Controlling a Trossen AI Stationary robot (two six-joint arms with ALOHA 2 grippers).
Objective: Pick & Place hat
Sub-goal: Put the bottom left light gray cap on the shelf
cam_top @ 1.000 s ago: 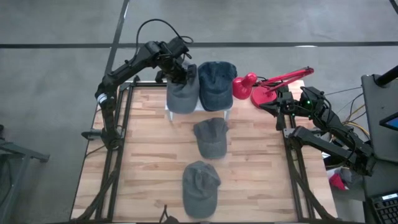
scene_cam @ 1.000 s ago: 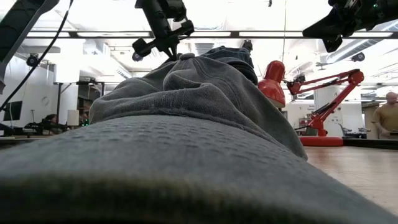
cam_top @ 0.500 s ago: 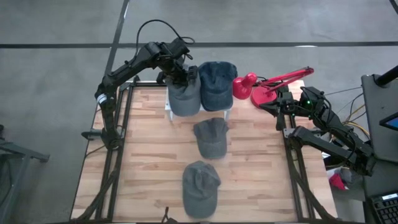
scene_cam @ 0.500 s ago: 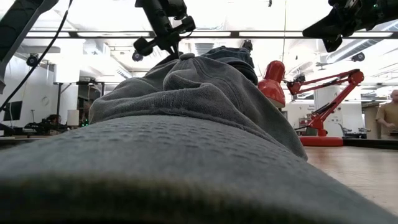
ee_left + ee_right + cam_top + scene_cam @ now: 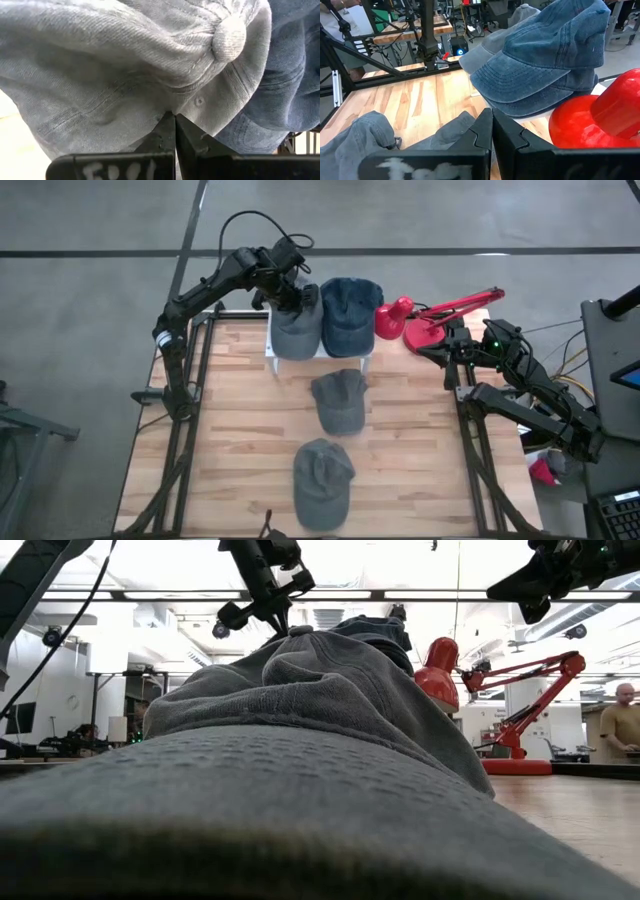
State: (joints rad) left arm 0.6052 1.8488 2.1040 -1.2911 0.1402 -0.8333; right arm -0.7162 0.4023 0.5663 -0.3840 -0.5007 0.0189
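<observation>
A grey cap lies on a white stand at the table's far edge, beside a blue cap on the same stand. My left gripper is over the grey cap's crown, shut on its cloth; the crown button shows just beyond the fingers. Two more grey caps lie flat on the table, one mid-table and one near the front edge. My right gripper is shut and holds nothing, above the table's right edge. My left gripper pinches a small pucker of the grey cap's crown cloth between its two fingertips, a short way from the crown button. The fingers come from above and from the far-left side. Creases run out from the pinch, and the cap rests on the stand.
A red desk lamp stands at the far right corner, its shade close to the blue cap. In the low view the nearest cap fills the foreground. Bare wood lies left and right of the two table caps. A person is in the room behind.
My left gripper has shifted a little toward the table's right and far edge, staying shut. The grey cap is still on the stand, beside the blue cap.
</observation>
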